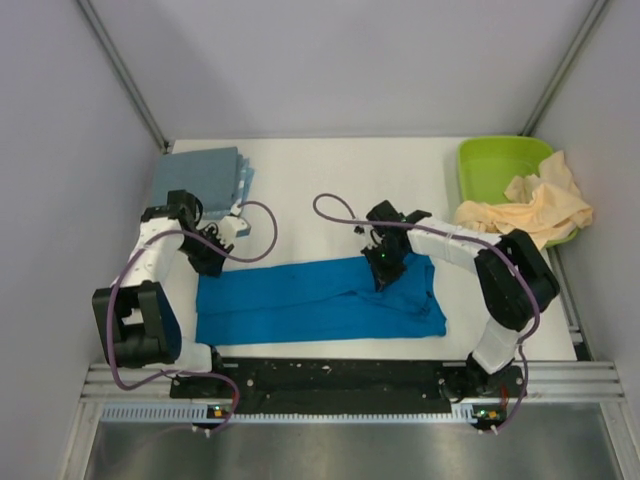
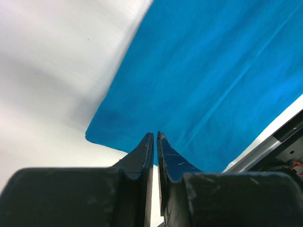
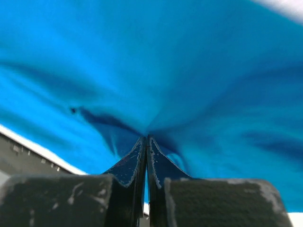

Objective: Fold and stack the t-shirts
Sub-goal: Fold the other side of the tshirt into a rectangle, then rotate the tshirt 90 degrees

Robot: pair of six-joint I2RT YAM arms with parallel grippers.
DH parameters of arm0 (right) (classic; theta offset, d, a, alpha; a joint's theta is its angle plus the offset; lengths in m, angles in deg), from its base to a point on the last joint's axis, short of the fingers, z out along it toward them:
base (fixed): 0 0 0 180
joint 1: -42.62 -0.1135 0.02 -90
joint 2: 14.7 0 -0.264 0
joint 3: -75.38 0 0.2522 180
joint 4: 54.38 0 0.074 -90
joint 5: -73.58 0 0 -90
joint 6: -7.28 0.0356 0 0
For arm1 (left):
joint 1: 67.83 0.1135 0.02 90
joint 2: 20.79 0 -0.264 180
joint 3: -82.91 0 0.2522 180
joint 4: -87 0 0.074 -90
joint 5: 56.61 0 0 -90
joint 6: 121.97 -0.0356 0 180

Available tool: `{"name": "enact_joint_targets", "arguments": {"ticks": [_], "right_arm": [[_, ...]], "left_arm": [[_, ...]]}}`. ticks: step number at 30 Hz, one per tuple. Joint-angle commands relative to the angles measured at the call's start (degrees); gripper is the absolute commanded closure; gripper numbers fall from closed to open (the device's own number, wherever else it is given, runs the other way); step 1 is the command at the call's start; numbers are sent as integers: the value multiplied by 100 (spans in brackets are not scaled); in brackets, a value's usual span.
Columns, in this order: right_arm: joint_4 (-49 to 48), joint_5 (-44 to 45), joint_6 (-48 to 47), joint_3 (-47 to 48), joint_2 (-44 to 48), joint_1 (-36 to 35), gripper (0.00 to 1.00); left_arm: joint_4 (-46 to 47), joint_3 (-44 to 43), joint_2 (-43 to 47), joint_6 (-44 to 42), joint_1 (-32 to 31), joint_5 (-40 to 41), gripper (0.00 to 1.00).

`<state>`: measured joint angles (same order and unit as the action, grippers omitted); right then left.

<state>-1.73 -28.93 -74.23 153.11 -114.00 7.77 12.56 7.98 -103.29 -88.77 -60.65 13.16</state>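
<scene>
While the bright blue cloth t-shirt [image 1: 320, 300] lies as a long, lengthwise-folded band across the lower middle of the top view, its crosswise folds look still to do. The crumpled cream-peach cloth t-shirt [image 1: 535, 210] spills from the lime-green plastic tub [image 1: 495, 160] at upper right, not yet folded. The flat stack of folded grey-blue t-shirts [image 1: 200, 175] sits finished at upper left. The right gripper [image 1: 385, 275] moves just over the blue shirt right of centre. The left gripper [image 1: 212, 262], barely parted and empty, hovers at the shirt's left edge.
</scene>
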Motion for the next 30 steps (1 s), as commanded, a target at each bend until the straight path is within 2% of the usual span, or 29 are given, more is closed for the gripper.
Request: {"name": "enact_joint_targets", "arguments": {"ticks": [1, 4, 7, 11, 13, 16, 17, 18, 20, 22, 27, 30], "right_arm": [[399, -1013, -155, -94, 491, -670, 100], [531, -2480, -41, -208, 736, -918, 100], [777, -2766, 12, -341, 1175, -883, 100], [901, -2118, 591, -393, 1677, 28, 100], [866, -1371, 741, -429, 1783, 661, 100], [620, -536, 759, -341, 1713, 1251, 100], [576, -167, 724, -262, 1635, 1374, 95], [514, 97, 672, -175, 1556, 1506, 89], [374, 774, 671, -25, 1371, 1744, 63], [111, 1110, 584, 54, 1187, 1868, 53], [-154, 1408, 373, 318, 247, 1973, 47], [-224, 1306, 241, 467, -315, 2096, 48]], "left_arm": [[75, -35, 155, 326, -93, -402, 86], [-48, -325, 260, 371, -383, -928, 78], [-40, -589, 480, 310, -961, -1710, 70], [566, -826, 446, 608, -2095, -2159, 58], [584, -1071, 131, 626, -2667, -2468, 57], [890, -1310, -274, 818, -3318, -2346, 56], [1066, -1336, -389, 889, -3511, -2119, 58], [1207, -1319, -485, 1003, -3591, -1925, 61], [1532, -1275, -591, 1283, -3575, -1574, 65], [1874, -1056, -583, 1573, -3531, -951, 65], [2455, -257, -460, 1917, -3101, 649, 60], [2640, 121, -337, 2058, -2426, 924, 57]]}}
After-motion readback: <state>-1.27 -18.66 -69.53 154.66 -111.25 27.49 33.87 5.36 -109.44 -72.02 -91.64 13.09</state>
